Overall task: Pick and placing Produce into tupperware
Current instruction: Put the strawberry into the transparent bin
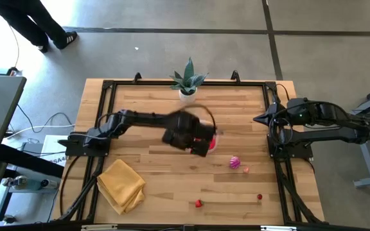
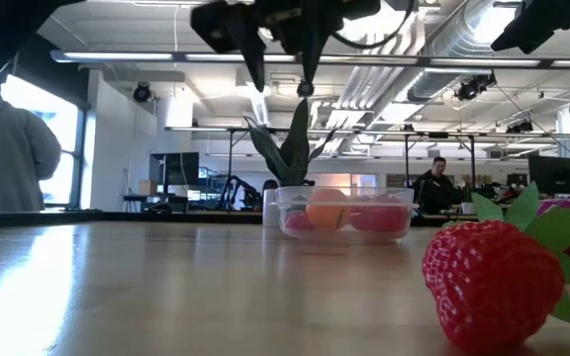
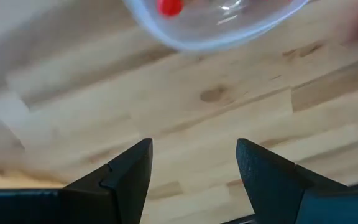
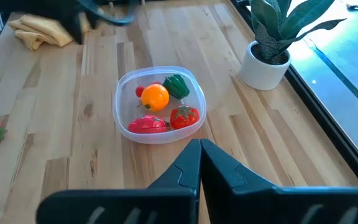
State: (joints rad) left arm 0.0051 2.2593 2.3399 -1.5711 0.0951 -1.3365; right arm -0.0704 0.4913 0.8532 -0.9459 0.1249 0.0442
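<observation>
The clear tupperware (image 4: pixel 160 102) stands on the wood table near its middle. It holds an orange piece (image 4: pixel 155 97), a green one (image 4: pixel 177 86) and red ones. My left gripper (image 2: pixel 280 74) hangs open and empty above the table beside the tub (image 3: pixel 216 22), pointing down; in the high view the gripper (image 1: pixel 196 141) covers most of the tub (image 1: pixel 214 138). Loose produce lies on the table: a magenta piece (image 1: pixel 235 162), a small pink one (image 1: pixel 245 170), a red one (image 1: pixel 259 197) and a strawberry (image 1: pixel 198 204). My right gripper (image 4: pixel 199 155) waits shut at the table's right edge.
A potted green plant (image 1: pixel 188 83) stands at the far edge behind the tub. A folded yellow cloth (image 1: pixel 121 185) lies near the front left. A person's legs (image 1: pixel 37 25) show on the floor beyond the far left corner. A strawberry lies on the wood between the tub and the near edge.
</observation>
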